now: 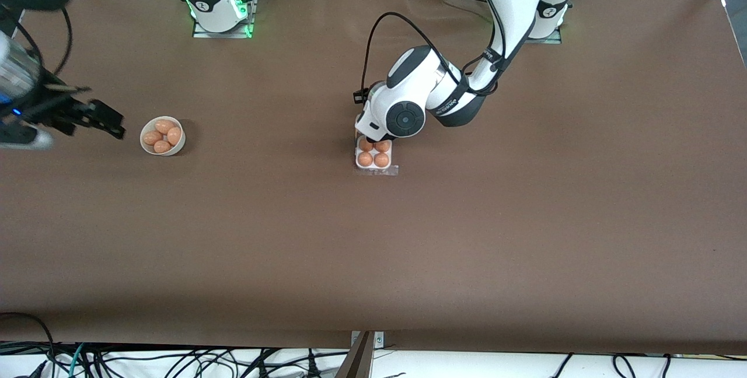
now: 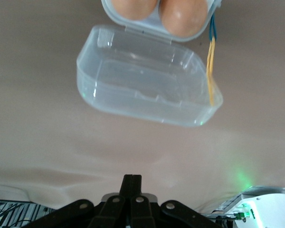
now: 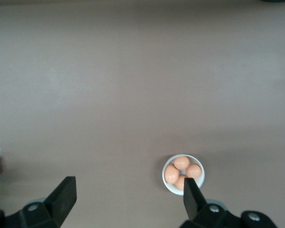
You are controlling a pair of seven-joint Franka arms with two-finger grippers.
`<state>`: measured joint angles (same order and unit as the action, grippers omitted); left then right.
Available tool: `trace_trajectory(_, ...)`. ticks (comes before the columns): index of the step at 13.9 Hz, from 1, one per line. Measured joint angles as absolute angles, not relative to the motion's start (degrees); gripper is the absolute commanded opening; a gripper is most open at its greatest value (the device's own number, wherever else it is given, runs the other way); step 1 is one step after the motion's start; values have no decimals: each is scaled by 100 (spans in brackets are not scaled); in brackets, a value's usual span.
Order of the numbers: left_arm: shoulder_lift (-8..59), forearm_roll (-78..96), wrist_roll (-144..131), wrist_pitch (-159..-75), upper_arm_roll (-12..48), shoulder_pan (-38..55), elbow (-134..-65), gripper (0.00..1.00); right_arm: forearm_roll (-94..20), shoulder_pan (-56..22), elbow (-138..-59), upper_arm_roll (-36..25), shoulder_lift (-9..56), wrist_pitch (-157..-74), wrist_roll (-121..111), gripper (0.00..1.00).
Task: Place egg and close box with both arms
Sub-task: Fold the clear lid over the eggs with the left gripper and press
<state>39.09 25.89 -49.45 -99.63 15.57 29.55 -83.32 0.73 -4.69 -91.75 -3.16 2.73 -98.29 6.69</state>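
My left end effector [image 2: 131,183] clenched on nothing over the box [image 1: 373,156], four eggs [image 1: 373,153] inside, lid [image 2: 147,90] open, my right end effector [image 3: 128,194] released, moving high up near the bowl [image 1: 162,136] on the bench [image 1: 408,249]

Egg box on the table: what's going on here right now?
The box sits mid-table with four eggs in its white tray; its clear lid is hinged open and lies flat on the table. The left gripper is shut, empty, in the air over the box. The right gripper moves open through the air near the bowl of four more eggs at the right arm's end.
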Motion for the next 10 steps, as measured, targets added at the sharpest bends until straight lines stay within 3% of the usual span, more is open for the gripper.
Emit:
trace_trajectory(4,3908,2588,-4949,-10179,1403,2952,-8246,2,28,-135,-9314,-301,-163,-9257,654,100)
trace_trajectory(10,4009,2471,-4949,-10240,1337,3005,-8247,2,25,-126,-9409,-200,-114,-9058,664,100)
